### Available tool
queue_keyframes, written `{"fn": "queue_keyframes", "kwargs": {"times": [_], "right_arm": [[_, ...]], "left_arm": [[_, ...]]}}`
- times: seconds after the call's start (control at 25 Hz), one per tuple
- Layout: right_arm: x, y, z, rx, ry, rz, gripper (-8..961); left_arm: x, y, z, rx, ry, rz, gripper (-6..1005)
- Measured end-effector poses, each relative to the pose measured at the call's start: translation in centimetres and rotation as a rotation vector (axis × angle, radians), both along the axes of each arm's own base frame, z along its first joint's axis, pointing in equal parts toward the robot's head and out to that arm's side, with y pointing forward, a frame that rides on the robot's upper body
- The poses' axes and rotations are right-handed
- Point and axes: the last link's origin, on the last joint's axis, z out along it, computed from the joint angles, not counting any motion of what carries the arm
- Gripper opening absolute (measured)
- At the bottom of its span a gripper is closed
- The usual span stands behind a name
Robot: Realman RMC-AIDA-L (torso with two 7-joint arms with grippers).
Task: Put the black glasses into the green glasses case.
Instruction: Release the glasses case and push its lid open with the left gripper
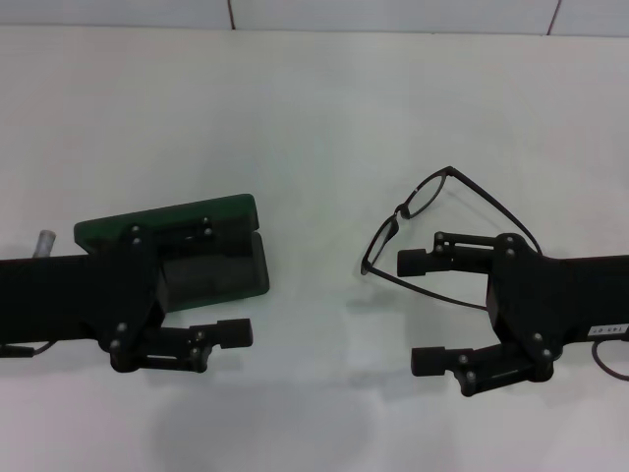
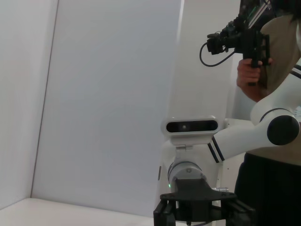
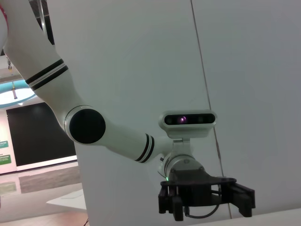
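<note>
The black glasses [image 1: 432, 221] lie on the white table [image 1: 314, 108], on the robot's right half of it, with their temple arms unfolded. The lens front faces toward the middle of the table, and the long slim arms run back toward the right arm. One temple arm passes behind the right gripper's upper finger; the other stretches along the tabletop between the two fingers. Whether any finger touches the frame cannot be told from the head view.

The right gripper [image 1: 421, 311] reaches in from the right edge, its two black fingers spread wide apart, one above and one below the nearer temple arm. It holds nothing.

The green glasses case [image 1: 192, 246] sits on the left half of the table, well apart from the glasses. It is open: the dark green lid [image 1: 167, 218] stands raised at the far side, and the dark grey lining [image 1: 211, 270] of the tray shows in front of it. The left arm covers part of the case.

The left gripper [image 1: 241, 290] comes in from the left edge over the case. Its fingers are apart; one lower finger [image 1: 221, 334] shows in front of the case, clear of it, and the upper one lies over the case, hard to make out against the dark lining.

A small grey cylinder [image 1: 44, 242], part of the left arm, sticks out from its far side.

In the left wrist view a person [image 2: 275, 61] holds a black camera [image 2: 235, 37] beyond the right arm.
</note>
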Motion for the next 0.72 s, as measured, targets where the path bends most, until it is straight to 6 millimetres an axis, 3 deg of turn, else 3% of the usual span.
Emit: {"fn": "queue_keyframes", "kwargs": {"times": [0.72], "right_arm": [[0.37,0.78,0.42,0.064,0.022,-0.053,868]], "left_arm": [[0.19,0.58,-0.31,0.013,-0.007,0.024,810]]}}
